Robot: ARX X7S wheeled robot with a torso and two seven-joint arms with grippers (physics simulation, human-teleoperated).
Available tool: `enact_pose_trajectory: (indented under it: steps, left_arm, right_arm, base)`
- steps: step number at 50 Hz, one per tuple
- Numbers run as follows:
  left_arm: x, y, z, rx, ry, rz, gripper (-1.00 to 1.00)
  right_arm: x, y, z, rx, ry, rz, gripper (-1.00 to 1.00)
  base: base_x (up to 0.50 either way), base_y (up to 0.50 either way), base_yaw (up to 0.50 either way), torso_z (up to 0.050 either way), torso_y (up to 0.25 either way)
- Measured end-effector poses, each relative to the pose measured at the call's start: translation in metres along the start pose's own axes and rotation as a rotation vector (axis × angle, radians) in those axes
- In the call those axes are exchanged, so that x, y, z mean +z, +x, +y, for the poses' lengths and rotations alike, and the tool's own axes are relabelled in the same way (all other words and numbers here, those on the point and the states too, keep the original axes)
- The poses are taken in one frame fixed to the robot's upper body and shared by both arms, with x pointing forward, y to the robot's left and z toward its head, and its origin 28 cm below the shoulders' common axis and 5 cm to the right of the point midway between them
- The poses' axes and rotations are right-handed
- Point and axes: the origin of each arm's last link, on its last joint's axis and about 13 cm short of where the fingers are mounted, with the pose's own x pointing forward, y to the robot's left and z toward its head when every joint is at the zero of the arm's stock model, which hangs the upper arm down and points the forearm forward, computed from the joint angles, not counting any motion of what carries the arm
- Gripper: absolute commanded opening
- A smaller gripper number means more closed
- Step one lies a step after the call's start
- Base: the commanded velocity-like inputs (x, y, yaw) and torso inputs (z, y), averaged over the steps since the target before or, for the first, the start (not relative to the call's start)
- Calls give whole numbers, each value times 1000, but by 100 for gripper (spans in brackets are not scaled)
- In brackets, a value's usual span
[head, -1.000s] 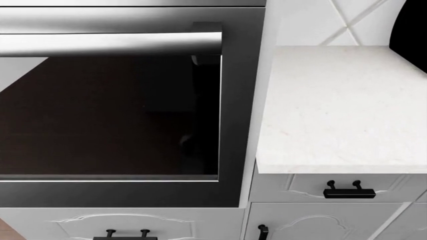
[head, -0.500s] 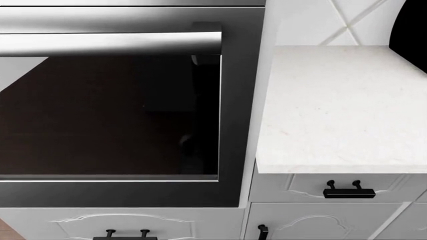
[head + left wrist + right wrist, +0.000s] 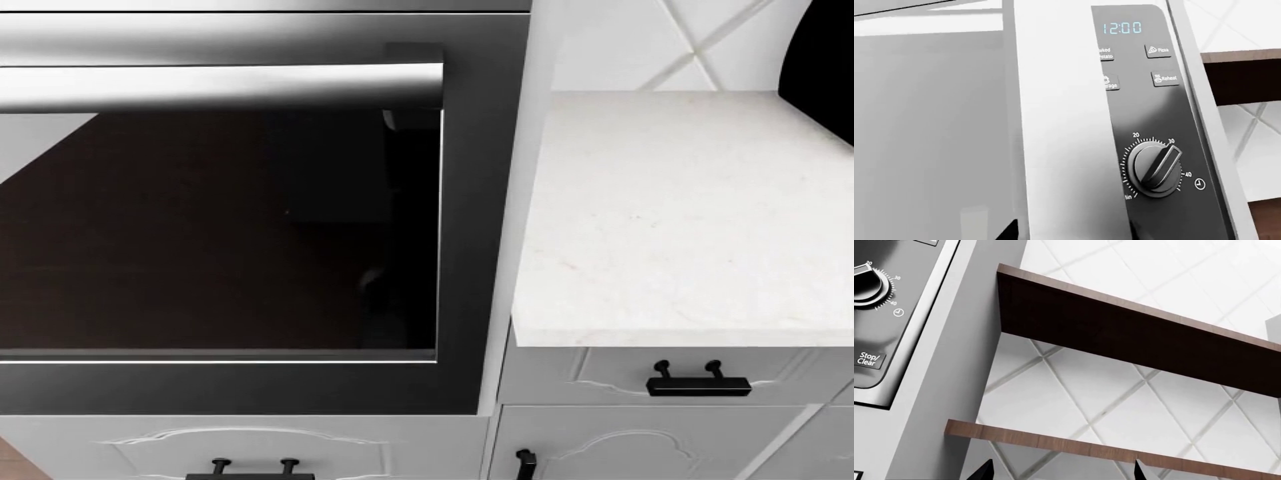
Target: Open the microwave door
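The microwave shows only in the wrist views; neither arm appears in the head view. In the left wrist view its grey door [image 3: 934,125] fills the left side. The door's pale vertical handle [image 3: 1064,125] covers the left ends of the control panel's [image 3: 1154,110] buttons. A clock display [image 3: 1122,28] and a dial [image 3: 1157,167] sit on that panel. My left gripper [image 3: 1071,233] is open, and its dark fingertips [image 3: 1009,231] stand on either side of the pale handle. My right gripper [image 3: 1062,473] is open and holds nothing, beside the microwave's right side [image 3: 941,390].
Below, the head view shows an oven [image 3: 214,230] with a steel bar handle [image 3: 220,88]. A white counter [image 3: 681,210] lies to its right, over drawers with black pulls [image 3: 698,384]. Two wooden shelves [image 3: 1134,335] [image 3: 1054,442] cross the tiled wall ahead of the right gripper.
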Motion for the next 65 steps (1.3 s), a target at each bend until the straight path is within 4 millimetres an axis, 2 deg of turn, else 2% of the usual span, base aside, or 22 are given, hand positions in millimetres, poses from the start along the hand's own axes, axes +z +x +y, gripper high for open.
enact_pose_trajectory:
  steps: [8,19,23,32,41,55,65]
  left_arm:
    - [33,-35,4,104,-3,-281,100]
    - [53,-65,4,144,-52,-535,100]
    - [57,-68,-5,106,-56,-582,100]
    - [63,-66,-40,-25,-33,-651,100]
    - [63,-65,-68,-135,1,-668,100]
    - [54,-61,-102,-263,49,-595,100]
    - [37,-52,-121,-323,102,-399,100]
  right_arm:
    - [0,0,0,1,1,3,100]
    - [0,0,2,5,-1,5,100]
    - [0,0,2,5,-2,5,100]
    - [-1,-1,0,0,2,7,100]
    - [-3,-3,-3,-10,9,8,100]
    - [-9,-5,-7,-29,22,19,100]
    - [-13,-8,-10,-40,27,24,100]
  base:
    - [0,0,0,0,1]
    - [0,0,0,0,0]
    - [0,0,0,0,0]
    - [0,0,0,0,0]
    - [0,0,0,0,0]
    - [0,0,0,0,0]
    - [0,0,0,0,0]
